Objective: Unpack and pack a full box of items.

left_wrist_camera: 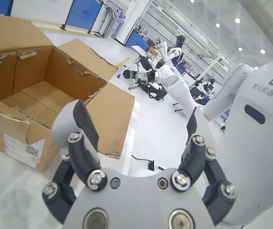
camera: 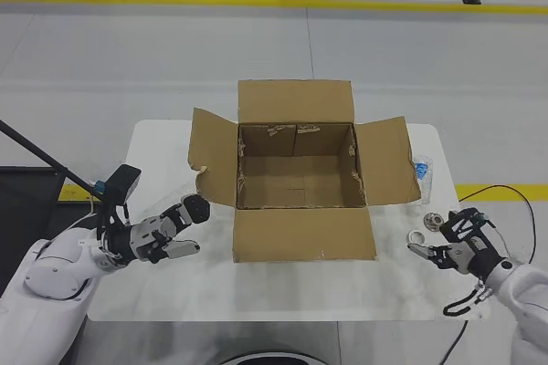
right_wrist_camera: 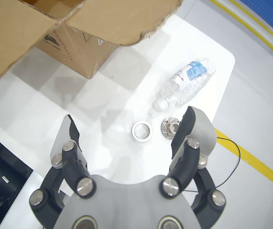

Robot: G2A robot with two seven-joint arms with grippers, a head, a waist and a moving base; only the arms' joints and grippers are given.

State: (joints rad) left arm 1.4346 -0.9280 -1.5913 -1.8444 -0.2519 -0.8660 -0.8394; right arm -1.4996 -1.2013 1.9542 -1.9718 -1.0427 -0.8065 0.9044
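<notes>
Box (camera: 303, 235) sitting centred on table (camera: 256, 292), flaps spread, floor showing bare. Bottle (right_wrist_camera: 186, 82), ring (right_wrist_camera: 141, 131), flange (right_wrist_camera: 169, 127) lying at box's right side: unpacking appearing done, repacking not yet starting. Left gripper (left_wrist_camera: 136, 110) hovering near left flap, fingers apart, holding nothing. Right gripper (right_wrist_camera: 129, 117) hanging above ring, fingers apart, holding nothing.

The cardboard box (left_wrist_camera: 31, 72) bears a white shipping label (left_wrist_camera: 15, 144), its print too small to read, and a black mark (right_wrist_camera: 50, 40) on another wall. Beside the box, the plastic bottle (right_wrist_camera: 184, 84) has a blue label (right_wrist_camera: 194, 70), likewise illegible.
</notes>
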